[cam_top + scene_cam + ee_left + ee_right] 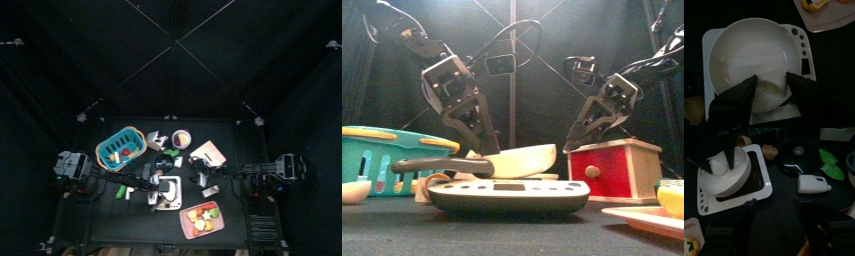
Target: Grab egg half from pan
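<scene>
Left pincer (pixel 771 84) straddles egg half (pixel 770 88) in pan (pixel 751 45)

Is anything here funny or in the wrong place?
Not really: the round white pan sits on a white toy stove. Inside it lies a small egg half, between the open jaws of the left gripper. Nothing looks spilled or broken.

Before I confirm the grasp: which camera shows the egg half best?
The left wrist view: the egg half lies in the white bowl, between the open left gripper. The right wrist view shows the bowl; top and front don't show the egg.
</scene>
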